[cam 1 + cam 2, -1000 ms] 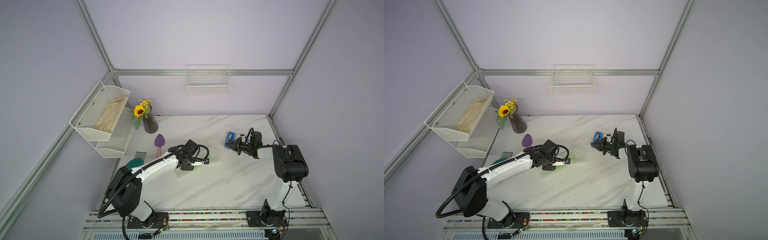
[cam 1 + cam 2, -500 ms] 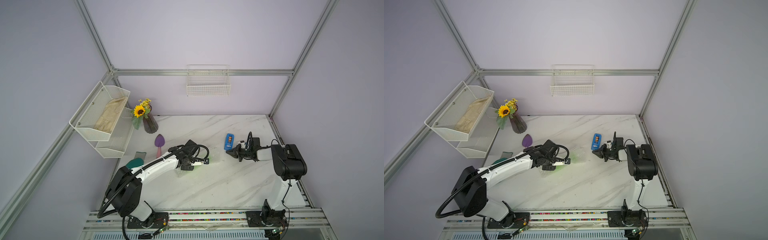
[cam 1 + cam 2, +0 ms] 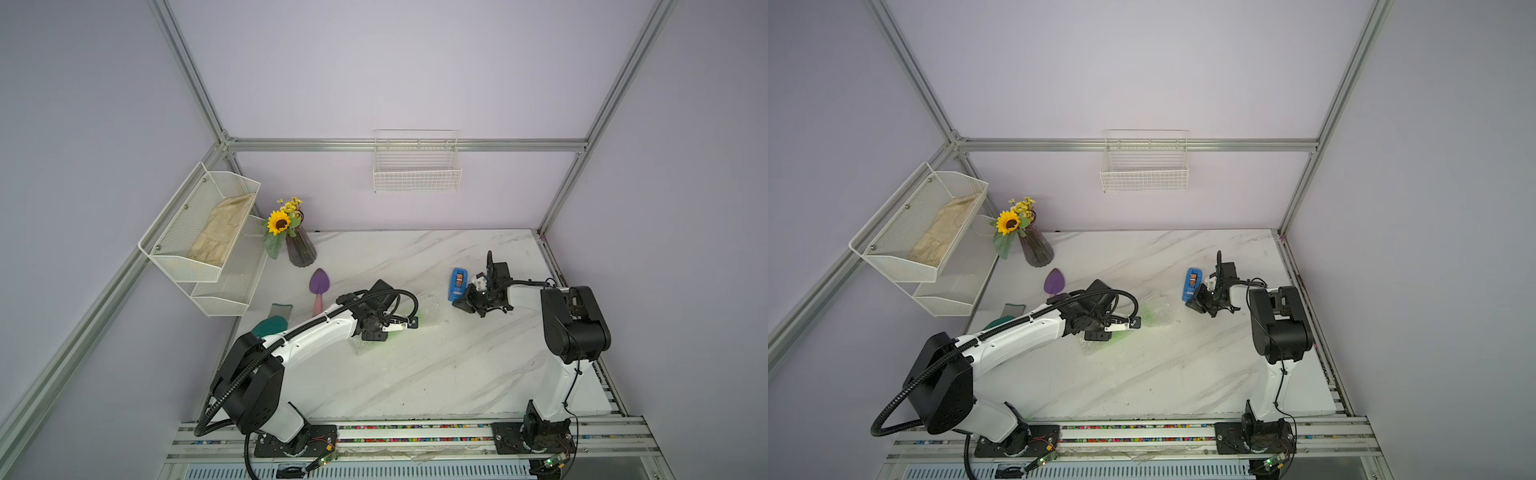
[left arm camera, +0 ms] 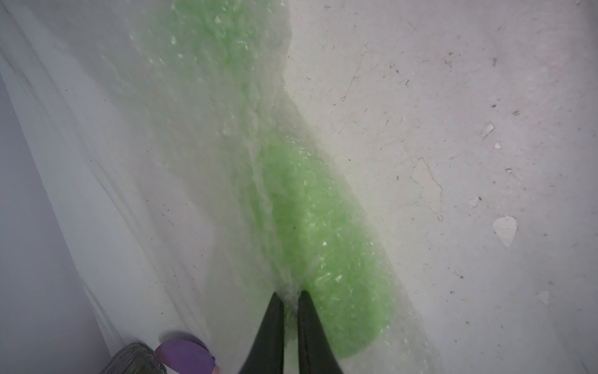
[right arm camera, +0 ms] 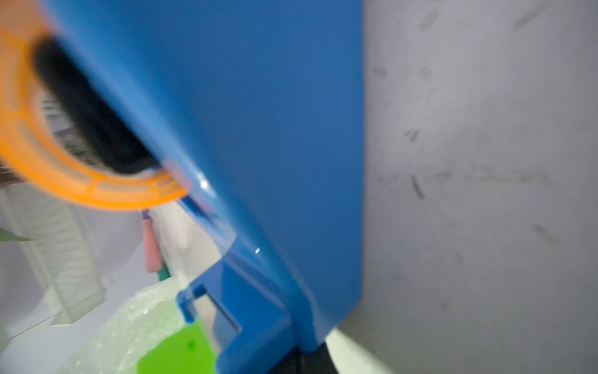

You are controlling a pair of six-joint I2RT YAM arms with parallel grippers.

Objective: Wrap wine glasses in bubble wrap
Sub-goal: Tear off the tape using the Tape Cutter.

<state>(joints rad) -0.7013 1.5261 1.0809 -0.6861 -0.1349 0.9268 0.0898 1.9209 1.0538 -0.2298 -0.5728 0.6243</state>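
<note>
Two pincers: left pincer nips bubble wrap over goblet; right pincer closed on blue tape dispenser

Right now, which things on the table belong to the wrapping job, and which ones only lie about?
For the job: lime-green translucent plastic goblet; clear bubbled plastic sheet over it, pinched by the left pincer; probably the blue plastic tape dispenser.
Lying about: dark purple ribbed vase with sunflower; purple scoop with pink handle; teal fabric piece.
</note>
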